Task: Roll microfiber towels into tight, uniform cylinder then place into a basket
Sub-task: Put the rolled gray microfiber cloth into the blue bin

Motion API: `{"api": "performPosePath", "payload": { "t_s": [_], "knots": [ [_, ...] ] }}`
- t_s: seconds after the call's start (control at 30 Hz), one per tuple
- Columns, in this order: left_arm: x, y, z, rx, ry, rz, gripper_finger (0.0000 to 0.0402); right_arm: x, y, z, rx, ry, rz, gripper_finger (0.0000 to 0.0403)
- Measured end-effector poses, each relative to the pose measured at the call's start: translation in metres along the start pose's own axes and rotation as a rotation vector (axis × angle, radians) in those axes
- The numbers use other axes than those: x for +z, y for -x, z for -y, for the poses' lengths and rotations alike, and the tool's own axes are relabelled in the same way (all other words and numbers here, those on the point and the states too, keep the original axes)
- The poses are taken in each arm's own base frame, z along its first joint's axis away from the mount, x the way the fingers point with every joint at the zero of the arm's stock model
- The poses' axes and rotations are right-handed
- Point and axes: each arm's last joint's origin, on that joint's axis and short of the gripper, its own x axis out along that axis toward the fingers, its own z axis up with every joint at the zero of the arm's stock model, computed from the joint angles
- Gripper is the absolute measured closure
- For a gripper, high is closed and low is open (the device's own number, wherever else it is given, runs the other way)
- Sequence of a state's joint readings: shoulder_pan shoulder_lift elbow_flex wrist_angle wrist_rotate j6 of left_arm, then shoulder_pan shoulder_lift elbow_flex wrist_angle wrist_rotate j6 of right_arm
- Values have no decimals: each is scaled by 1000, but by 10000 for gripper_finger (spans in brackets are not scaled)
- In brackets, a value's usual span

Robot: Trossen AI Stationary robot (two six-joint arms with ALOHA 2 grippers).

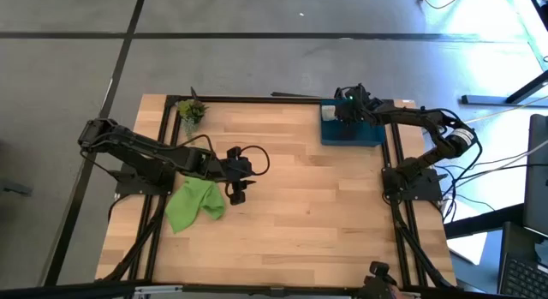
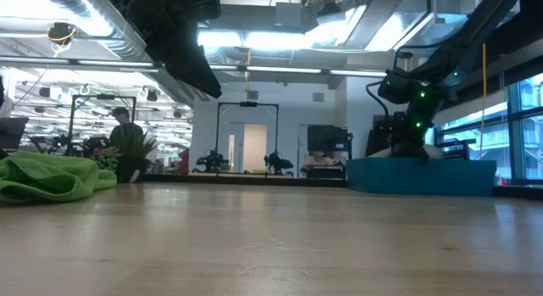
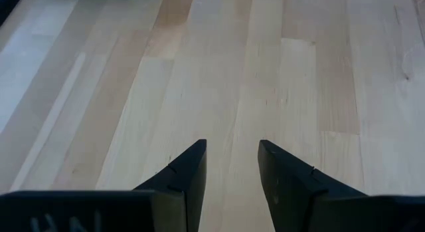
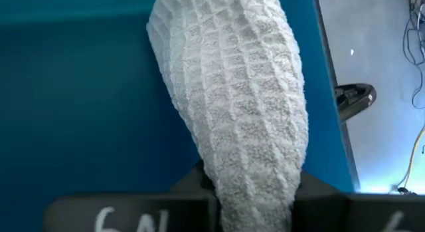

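Two grippers are showing: the right gripper point(image 4: 255, 192) is clamping its jaws on the grey towel point(image 4: 232, 92) over the basket point(image 1: 351, 132) at the bench's point(image 1: 300, 205) far edge, hiding the fingertips. Left gripper point(image 3: 232, 165) is hovering, jaws apart, above bare wood beside the green towel point(image 1: 193, 203).

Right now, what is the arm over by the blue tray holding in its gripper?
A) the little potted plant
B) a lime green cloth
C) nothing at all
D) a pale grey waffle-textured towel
D: the right wrist view shows the right gripper closed on the grey towel above the blue basket, while the green towel lies on the table by the left gripper, which is open and empty.
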State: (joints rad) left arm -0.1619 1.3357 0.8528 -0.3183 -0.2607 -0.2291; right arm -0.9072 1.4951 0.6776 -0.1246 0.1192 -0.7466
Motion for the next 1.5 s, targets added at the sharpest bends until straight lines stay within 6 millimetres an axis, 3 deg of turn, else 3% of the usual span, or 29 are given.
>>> {"api": "performPosePath", "payload": {
  "t_s": [0.17,1.13,1.5],
  "knots": [
    [0,0,0,0,0,0,276,-2,-2,1,-3,-3,-15,353],
    [3,0,1,-6,7,26,276,1,-2,6,-81,-14,-13,182],
    [3,0,1,-6,7,26,276,1,-2,6,-81,-20,-13,171]
  ]
}}
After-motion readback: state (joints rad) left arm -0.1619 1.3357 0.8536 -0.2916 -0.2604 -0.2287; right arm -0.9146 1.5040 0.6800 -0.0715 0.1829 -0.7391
